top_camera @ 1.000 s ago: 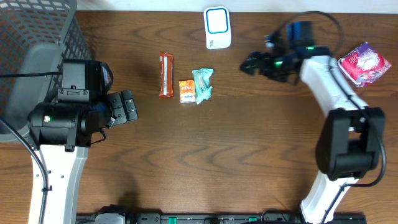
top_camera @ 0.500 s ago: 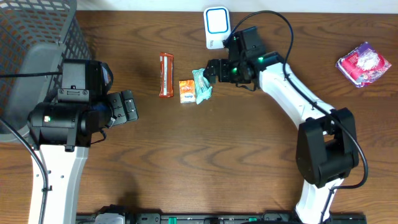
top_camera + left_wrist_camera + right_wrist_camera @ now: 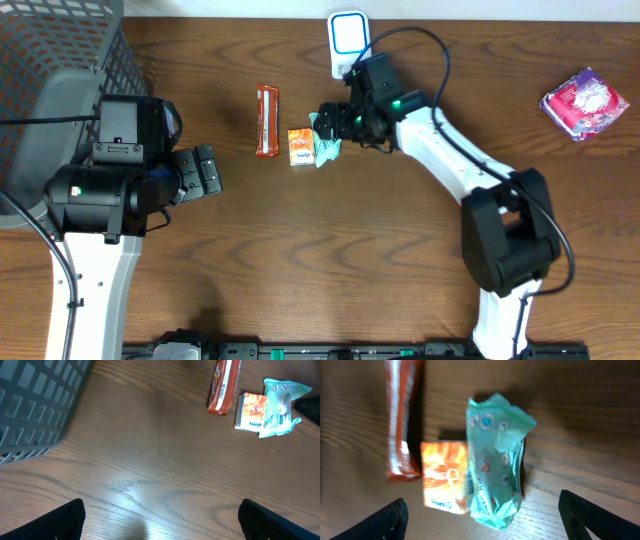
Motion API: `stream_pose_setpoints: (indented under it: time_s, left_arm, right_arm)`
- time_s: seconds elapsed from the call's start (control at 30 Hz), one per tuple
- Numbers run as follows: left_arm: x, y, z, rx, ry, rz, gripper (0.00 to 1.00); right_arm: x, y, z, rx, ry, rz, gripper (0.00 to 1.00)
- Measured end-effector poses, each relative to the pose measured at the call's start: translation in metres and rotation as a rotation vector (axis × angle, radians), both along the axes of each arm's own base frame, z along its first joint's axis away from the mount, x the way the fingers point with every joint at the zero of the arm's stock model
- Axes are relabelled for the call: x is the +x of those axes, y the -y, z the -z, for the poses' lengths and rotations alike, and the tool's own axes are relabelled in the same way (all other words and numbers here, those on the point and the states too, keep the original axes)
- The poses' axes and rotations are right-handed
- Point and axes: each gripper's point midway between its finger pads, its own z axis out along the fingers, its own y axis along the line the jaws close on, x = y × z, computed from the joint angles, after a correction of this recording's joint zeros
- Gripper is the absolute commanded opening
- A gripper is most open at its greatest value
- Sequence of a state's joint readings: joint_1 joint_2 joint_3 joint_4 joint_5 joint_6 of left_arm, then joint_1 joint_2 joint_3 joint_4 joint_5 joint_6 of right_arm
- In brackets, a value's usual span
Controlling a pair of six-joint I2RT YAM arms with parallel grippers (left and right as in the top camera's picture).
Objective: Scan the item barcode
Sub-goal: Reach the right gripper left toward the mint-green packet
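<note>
Right claw (image 3: 482, 515) hangs open over the crumpled teal plastic packet (image 3: 495, 465), likely for grasping. Left claw (image 3: 160, 520) at nine o'clock is open too.

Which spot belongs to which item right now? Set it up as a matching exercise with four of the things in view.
Items:
1. teal packet
2. red snack bar
3. pink packet
4. white scanner

Places:
A. alone, far right
B. leftmost of the three grouped items
C. back edge, centre
D. beside the orange packet, under the right end effector

Pairs: 1-D, 2-B, 3-A, 4-C
</note>
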State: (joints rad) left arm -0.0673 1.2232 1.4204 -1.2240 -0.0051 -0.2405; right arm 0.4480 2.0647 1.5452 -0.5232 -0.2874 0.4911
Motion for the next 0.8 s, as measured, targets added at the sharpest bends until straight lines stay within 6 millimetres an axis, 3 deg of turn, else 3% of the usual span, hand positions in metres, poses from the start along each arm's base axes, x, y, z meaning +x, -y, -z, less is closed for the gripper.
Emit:
stream_pose_setpoints:
  time_s: [0.13,0.6,0.7,0.8]
  left_arm:
    - [0.0,0.0,0.0,0.0,0.0,0.0,0.98]
    - [0.0,0.0,0.0,0.0,0.0,0.0,0.98]
    - [0.0,0.0,0.0,0.0,0.0,0.0,0.98]
    - [0.0,0.0,0.0,0.0,0.0,0.0,0.98]
  right_arm:
    - [-0.004,-0.002,0.023,-0.016,-0.054,0.012,0.59]
    - [-0.005,-0.001,0.041,-0.029,-0.081,0.021,0.53]
    - [-0.006,0.0,0.054,-0.042,-0.103,0.025,0.41]
    - [-0.005,-0.001,0.059,-0.04,-0.108,0.023,0.19]
